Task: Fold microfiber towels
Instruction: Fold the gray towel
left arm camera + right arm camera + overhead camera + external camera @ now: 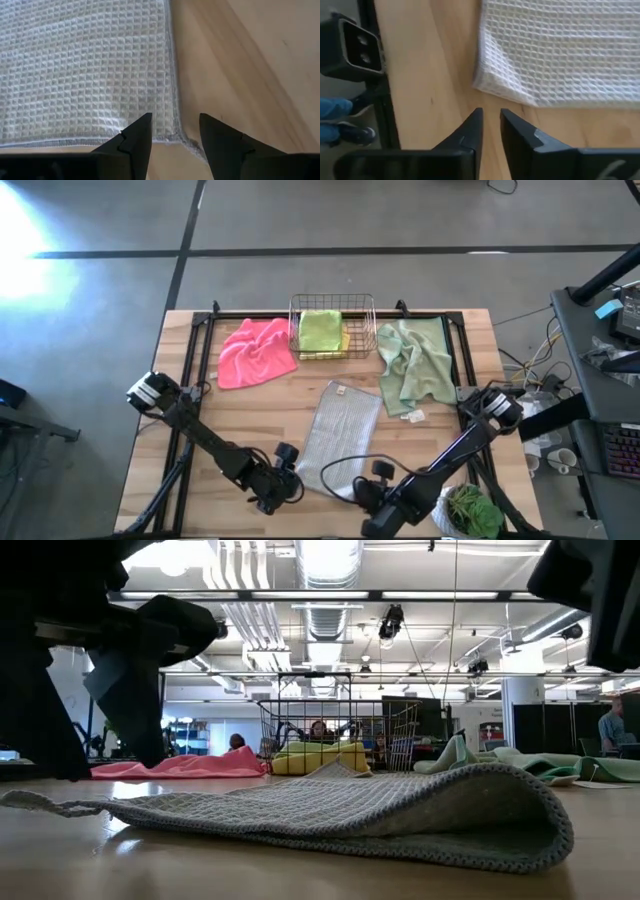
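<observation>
Two grippers flank the limp, light grey towel (342, 438) at the bench's front edge: left gripper (175, 134) wide, right gripper (491, 125) narrow, both empty; pinch corners.

my high view looks straight down on the whole table (250, 395). my low view sits at tabletop level, facing 12 o'clock across the grey towel (330, 815). both wrist views hover close over that towel's corners.
</observation>
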Motion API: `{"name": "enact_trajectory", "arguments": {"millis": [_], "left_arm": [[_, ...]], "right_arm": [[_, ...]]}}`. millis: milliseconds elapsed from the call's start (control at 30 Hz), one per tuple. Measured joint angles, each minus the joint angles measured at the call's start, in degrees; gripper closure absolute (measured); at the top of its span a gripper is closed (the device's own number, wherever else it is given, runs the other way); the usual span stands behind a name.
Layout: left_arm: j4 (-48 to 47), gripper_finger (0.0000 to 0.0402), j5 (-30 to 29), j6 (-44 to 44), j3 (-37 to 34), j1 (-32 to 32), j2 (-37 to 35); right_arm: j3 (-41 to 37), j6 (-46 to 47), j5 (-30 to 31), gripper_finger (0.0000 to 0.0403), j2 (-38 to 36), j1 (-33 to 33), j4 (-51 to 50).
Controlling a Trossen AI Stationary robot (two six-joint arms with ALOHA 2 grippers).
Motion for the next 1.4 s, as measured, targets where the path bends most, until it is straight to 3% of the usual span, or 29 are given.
{"name": "enact_trajectory", "arguments": {"millis": [267,433,767,967,1267,1400], "left_arm": [[0.11,0.0253,0.04,0.03,-0.76,0.04,0.04],[0.14,0.0253,0.07,0.04,-1.52,0.15,0.04],[0.13,0.0253,0.14,0.25,-1.84,0.55,1.87],[0.07,0.0253,0.11,0.2,-1.88,0.67,1.71],[0.05,0.0253,0.03,0.28,-1.94,0.94,1.5],[0.06,0.0253,-0.01,0.31,-1.98,1.03,1.5]], "right_arm": [[-3.44,-9.22,0.39,0.0266,0.09,-0.37,12.1],[-5.47,-12.39,4.05,0.023,0.09,-0.9,16.0],[-7.04,-8.52,4.64,0.0211,0.42,-4.7,16.62],[-7.06,-7.96,-0.45,0.0248,2.47,-5.73,18.08],[-6.95,-6.4,-4.54,0.0383,4.91,-5.86,18.88],[-6.95,-4.31,-8.16,0.0389,5.56,-5.9,19.29]]}}
